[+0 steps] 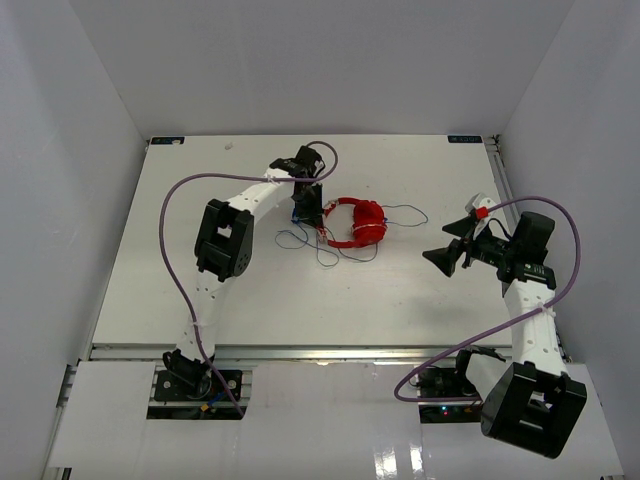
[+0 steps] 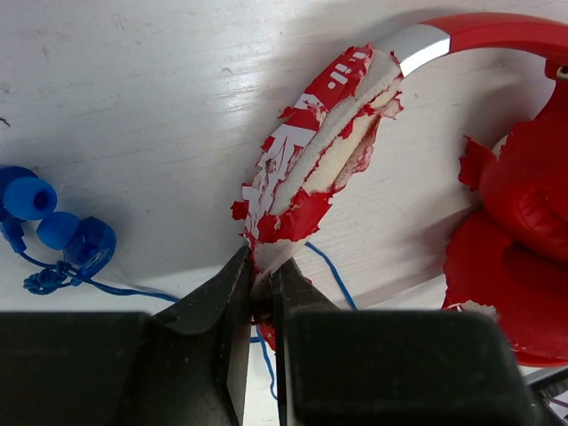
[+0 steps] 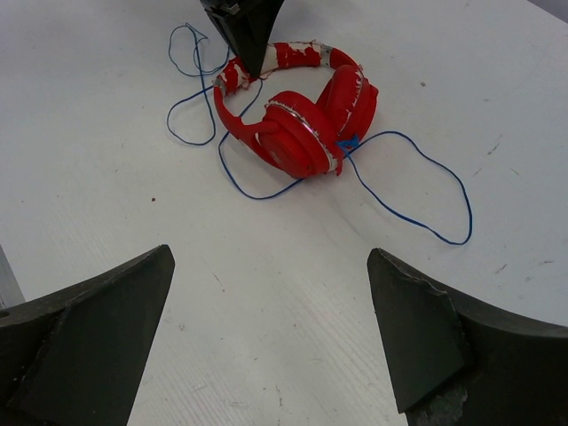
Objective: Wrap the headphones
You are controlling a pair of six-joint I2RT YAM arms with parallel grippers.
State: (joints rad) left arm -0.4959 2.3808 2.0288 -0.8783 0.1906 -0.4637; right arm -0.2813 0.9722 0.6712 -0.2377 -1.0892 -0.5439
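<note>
The red headphones [image 1: 358, 224] lie near the middle of the table, cups folded together. They also show in the right wrist view [image 3: 297, 115]. Their peeling red-and-white headband [image 2: 311, 169] runs into my left gripper [image 2: 260, 275], which is shut on the headband's middle. In the top view the left gripper [image 1: 313, 213] sits at the headphones' left side. The thin blue cable [image 3: 417, 195] trails in loose loops around the headphones on the table. A pair of blue earbuds [image 2: 53, 226] lies left of the left gripper. My right gripper [image 1: 445, 258] is open and empty, to the right of the headphones.
Thick purple robot cables [image 1: 180, 200] arc over both arms. White walls enclose the table [image 1: 250, 300] on three sides. A metal rail [image 1: 300, 352] marks the near edge.
</note>
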